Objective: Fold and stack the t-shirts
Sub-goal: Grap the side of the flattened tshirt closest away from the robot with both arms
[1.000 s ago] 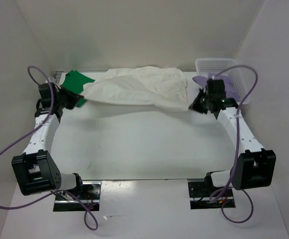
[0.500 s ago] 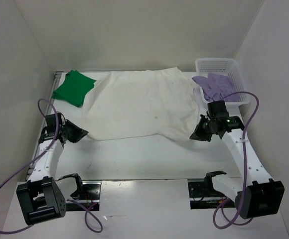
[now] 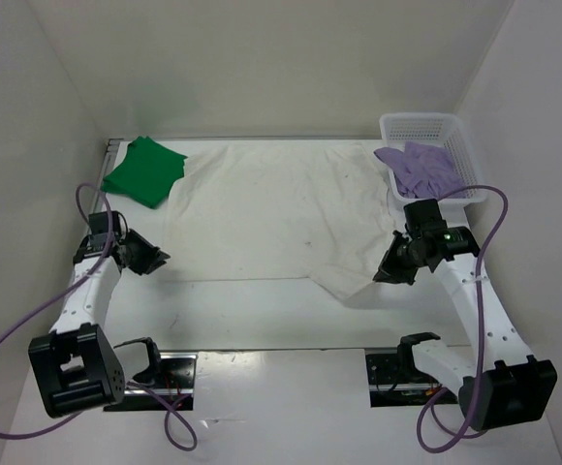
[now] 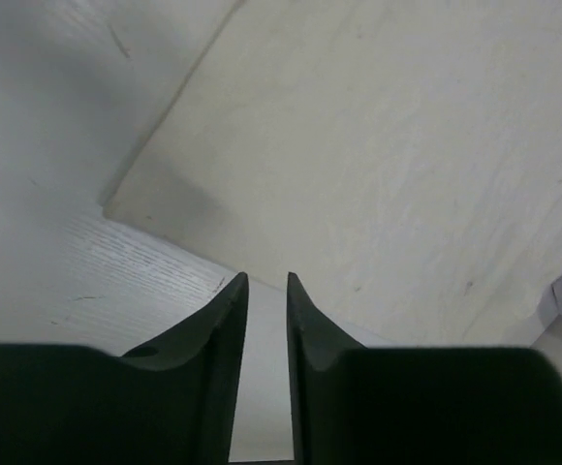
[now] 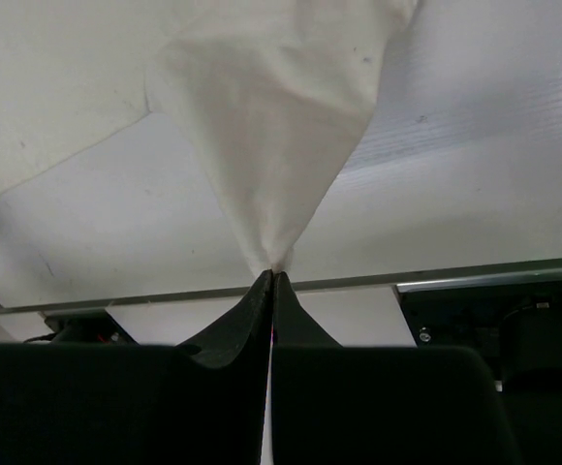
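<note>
One limp white cloth t-shirt (image 3: pixel 271 213) lies spread across the table's (image 3: pixel 252 315) middle. The right gripper (image 3: pixel 383 274) pinches its near-right corner. The left gripper (image 3: pixel 155 257), narrowly parted and empty, hovers beside the near-left corner. Light and floppy, it looks best held by its corners.

The white shirt (image 3: pixel 271 208) was soft, matt cloth, creased and flecked with small dark specks. At ten o'clock the green shirt (image 3: pixel 145 170) was plain matt cloth, fairly smooth. At two o'clock the purple shirt (image 3: pixel 421 167) was rumpled cloth in a basket (image 3: pixel 463 145) of white plastic lattice. The table (image 3: pixel 242 310) was white and matt, with a fine ribbed grain. The left gripper (image 4: pixel 266 283) and right gripper (image 5: pixel 272 275) had smooth, dull black fingers that looked like plastic.
</note>
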`<state>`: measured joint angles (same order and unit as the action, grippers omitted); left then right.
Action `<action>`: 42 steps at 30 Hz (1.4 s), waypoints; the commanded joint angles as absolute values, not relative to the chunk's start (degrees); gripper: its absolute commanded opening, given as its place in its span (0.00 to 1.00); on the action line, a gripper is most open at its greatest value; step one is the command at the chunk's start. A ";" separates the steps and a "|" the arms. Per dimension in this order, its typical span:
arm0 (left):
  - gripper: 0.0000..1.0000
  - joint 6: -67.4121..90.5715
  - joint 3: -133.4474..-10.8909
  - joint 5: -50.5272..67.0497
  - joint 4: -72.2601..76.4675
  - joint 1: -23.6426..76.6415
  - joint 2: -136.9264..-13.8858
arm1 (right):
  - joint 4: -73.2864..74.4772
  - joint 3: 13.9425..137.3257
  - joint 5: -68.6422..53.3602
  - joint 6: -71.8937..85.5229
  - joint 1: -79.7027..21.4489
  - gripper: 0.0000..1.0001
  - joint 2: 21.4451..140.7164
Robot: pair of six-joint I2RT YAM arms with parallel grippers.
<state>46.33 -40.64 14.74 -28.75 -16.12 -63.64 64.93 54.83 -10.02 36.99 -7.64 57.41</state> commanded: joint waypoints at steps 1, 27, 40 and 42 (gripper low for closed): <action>0.32 45.25 -40.96 11.95 -28.92 -16.96 -66.45 | 61.70 55.64 -8.61 36.83 -8.00 0.00 58.10; 0.44 62.40 -27.87 3.69 -17.94 -18.02 -69.61 | 56.60 54.76 -11.25 35.60 -8.00 0.00 59.33; 0.00 59.42 -29.96 4.83 -15.28 -18.02 -69.71 | 56.07 54.76 -10.11 35.60 -8.00 0.00 59.85; 0.00 55.38 -34.51 4.83 -20.46 -18.02 -68.91 | 56.60 54.76 -9.58 36.12 -8.00 0.00 59.85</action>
